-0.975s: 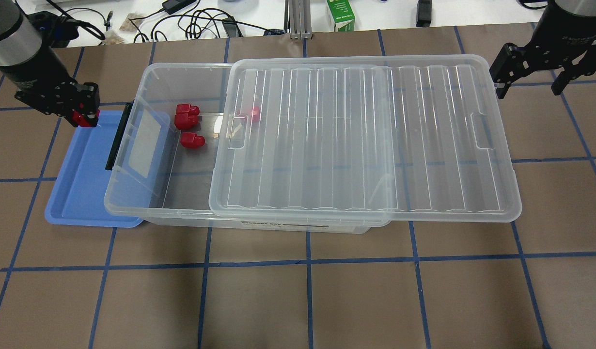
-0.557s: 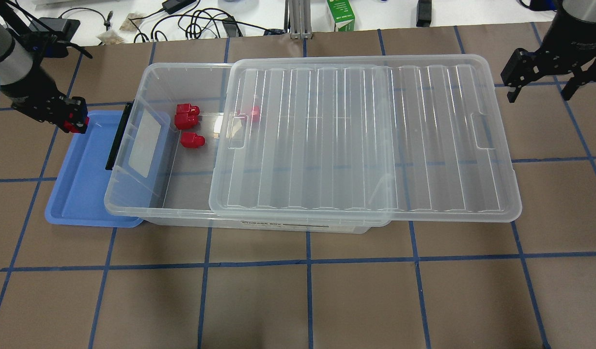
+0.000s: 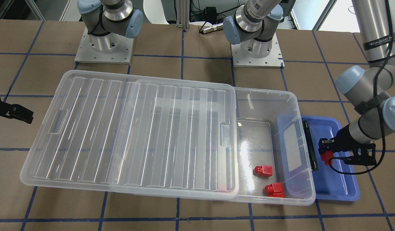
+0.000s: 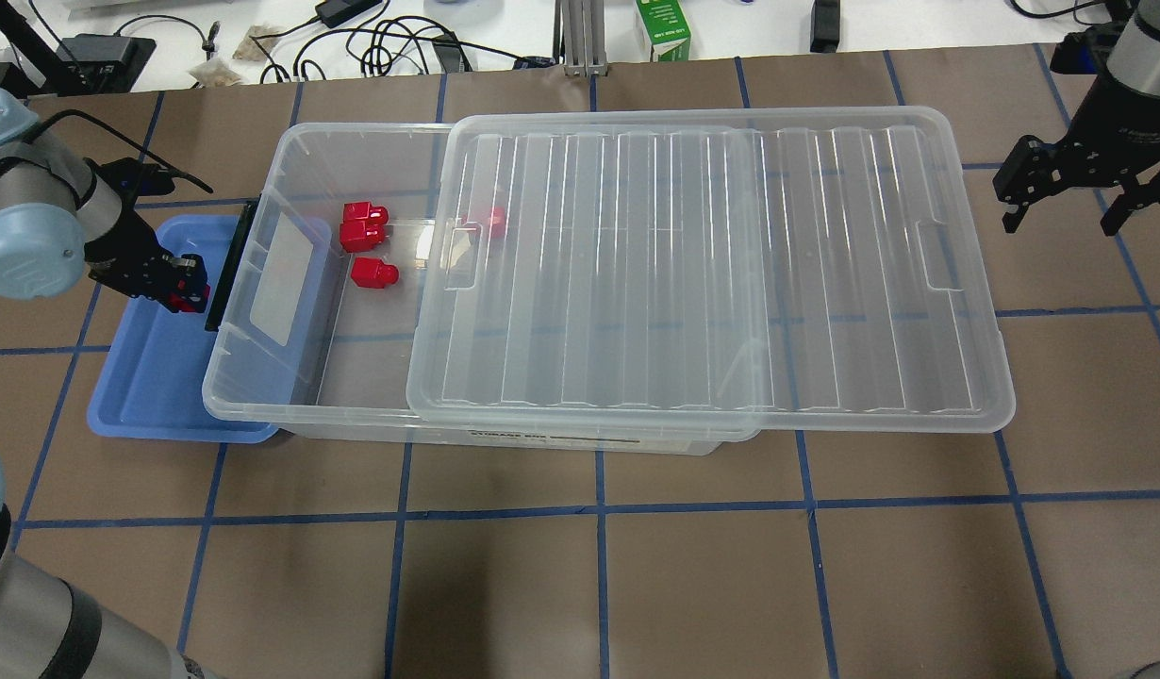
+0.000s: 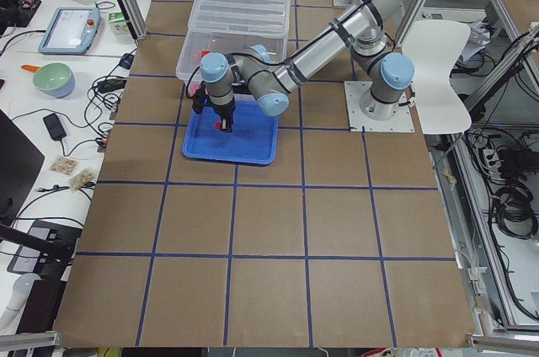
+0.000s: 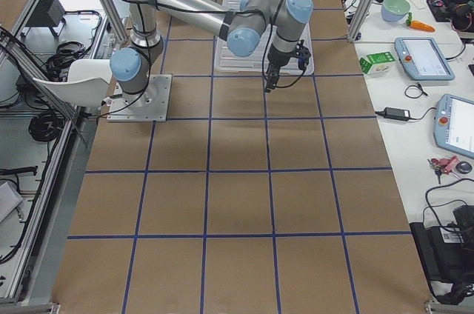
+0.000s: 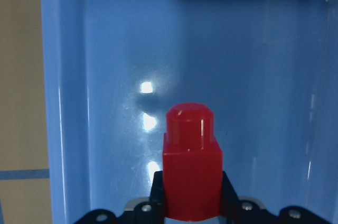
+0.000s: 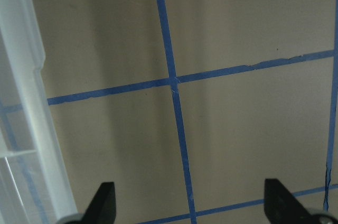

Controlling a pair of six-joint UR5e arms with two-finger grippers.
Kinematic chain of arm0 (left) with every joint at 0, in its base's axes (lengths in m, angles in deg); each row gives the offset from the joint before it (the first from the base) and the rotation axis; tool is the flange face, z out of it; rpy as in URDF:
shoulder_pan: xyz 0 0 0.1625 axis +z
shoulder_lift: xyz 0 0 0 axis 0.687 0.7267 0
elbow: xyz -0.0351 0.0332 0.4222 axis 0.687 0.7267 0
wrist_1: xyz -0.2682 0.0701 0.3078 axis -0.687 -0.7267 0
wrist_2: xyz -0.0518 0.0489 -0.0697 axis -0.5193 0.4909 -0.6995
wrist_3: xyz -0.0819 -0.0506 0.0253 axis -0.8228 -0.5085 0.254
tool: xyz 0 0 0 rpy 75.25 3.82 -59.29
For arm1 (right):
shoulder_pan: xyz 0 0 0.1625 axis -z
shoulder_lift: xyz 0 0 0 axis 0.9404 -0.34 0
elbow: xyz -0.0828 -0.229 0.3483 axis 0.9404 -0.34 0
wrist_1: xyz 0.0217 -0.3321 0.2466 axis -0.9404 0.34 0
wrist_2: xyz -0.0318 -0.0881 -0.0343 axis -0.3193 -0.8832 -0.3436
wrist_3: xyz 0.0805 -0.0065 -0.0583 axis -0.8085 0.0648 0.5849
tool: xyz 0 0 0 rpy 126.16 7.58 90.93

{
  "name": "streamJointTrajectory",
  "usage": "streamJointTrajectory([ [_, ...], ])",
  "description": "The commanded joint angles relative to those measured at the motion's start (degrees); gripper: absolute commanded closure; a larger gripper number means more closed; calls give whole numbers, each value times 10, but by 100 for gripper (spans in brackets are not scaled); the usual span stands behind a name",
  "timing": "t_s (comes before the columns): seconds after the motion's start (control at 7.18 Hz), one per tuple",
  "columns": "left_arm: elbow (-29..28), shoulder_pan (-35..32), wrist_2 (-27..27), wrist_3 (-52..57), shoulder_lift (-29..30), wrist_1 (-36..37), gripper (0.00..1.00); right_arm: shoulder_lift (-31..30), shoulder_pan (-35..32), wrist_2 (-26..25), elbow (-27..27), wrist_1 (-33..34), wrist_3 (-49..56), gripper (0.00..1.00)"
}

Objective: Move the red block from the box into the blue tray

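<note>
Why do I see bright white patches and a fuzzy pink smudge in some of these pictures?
Left wrist view: the white spots on the blue tray are likely lamp reflections; the red block is sharp. Front-facing view: a glare streak lies on the box floor. Overhead view: the ribbed lid blurs a second block beneath into a pink smudge.

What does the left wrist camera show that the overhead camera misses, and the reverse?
Left wrist only: the red block close up, stub pointing away from the left pincer, and glare spots on the blue tray floor. Overhead only: the box, its lid leaving one end uncovered, loose red blocks inside, the open right pincer. Both: the block gripped over the tray.
</note>
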Motion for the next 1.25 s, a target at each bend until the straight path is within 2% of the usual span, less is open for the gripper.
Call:
streamJointTrajectory([
  [0.0,-1,6,-1,1,25,18,74,7,-3,3,10,12,2,0],
  [0.28,-3,8,-1,3,15,13,61,8,-6,6,15,11,4,0],
  [0.56,-1,5,-3,2,-17,-1,17,11,-16,9,14,13,15,0],
  [0.7,-2,6,-3,1,-31,-24,7,13,-37,11,14,20,12,0],
  [0.84,-13,4,-3,0,-48,-51,0,17,-47,10,12,21,10,0],
  [1.11,-57,-9,-3,-7,-110,-150,0,16,-56,12,12,22,8,0],
])
